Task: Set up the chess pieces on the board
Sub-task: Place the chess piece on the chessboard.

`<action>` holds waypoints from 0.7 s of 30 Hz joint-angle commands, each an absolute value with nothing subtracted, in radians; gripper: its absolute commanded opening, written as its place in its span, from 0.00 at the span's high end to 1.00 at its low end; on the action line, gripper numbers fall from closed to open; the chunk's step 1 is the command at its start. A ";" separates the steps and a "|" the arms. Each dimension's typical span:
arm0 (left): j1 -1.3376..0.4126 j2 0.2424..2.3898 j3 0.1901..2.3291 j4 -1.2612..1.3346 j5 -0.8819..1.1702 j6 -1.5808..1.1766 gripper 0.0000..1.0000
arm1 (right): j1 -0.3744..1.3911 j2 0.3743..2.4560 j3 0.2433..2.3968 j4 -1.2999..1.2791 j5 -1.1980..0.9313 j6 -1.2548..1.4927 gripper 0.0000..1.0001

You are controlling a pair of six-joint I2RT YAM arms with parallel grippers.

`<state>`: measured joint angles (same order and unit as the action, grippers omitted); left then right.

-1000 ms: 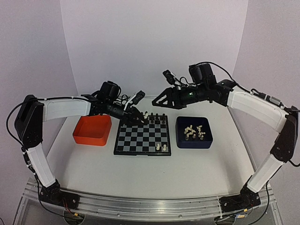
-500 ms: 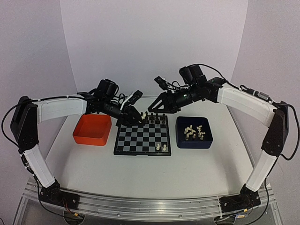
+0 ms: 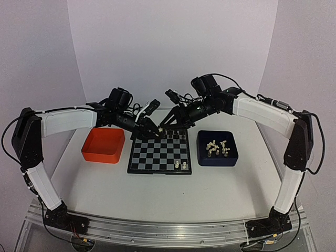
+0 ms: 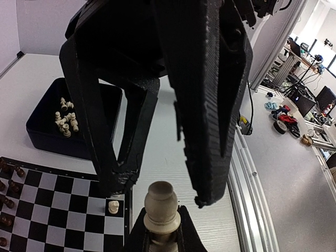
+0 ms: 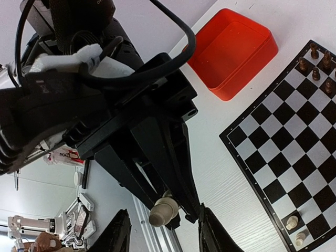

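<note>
My left gripper is shut on a cream-white chess piece, held above the board. My right gripper faces it with its jaws apart, one finger on each side of the piece, neither touching it. Two cream pieces stand on the board's near right squares. More cream pieces lie in the dark blue tray. The two grippers meet tip to tip in the top view.
Black chessmen stand along the board's far rows. An orange tray sits left of the board, under the left arm. The blue tray is right of the board, below the right forearm.
My right arm has swung left to the left gripper's tip, and its jaws have narrowed around the held piece. The left gripper has barely moved.
</note>
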<state>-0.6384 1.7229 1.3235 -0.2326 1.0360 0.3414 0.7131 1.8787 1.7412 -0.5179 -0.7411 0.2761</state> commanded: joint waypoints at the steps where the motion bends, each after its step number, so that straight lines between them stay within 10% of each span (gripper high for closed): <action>1: -0.637 1.703 1.378 -0.196 1.029 0.324 1.00 | 0.720 1.893 1.782 -0.519 -0.784 0.276 0.61; 21: -0.636 1.729 1.401 -0.209 1.010 0.305 0.97 | 0.726 1.893 1.780 -0.518 -0.753 0.261 1.00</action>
